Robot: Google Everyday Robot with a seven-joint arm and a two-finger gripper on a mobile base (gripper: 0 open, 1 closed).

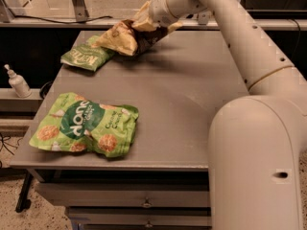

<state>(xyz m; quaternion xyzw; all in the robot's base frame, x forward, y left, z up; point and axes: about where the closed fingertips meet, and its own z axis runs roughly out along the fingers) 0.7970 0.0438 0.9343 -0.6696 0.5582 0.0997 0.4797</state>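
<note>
Camera view: claw [145, 27] releases tan snack bag [119, 36] above table's [192, 104] far edge.

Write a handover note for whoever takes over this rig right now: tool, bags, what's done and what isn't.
Tool: at the far edge of the table, left of centre, opening to release the tan bag, which hangs tilted just above the top.
Small green bag: flat at the far left corner, right beside the tan bag's tip; I cannot tell whether they touch.
Big green bag: flat at the near left corner, apart from the tool.
Done: tan bag gripped and lifted.
Left: tan bag not yet set down; the tool is on neither green bag.
</note>
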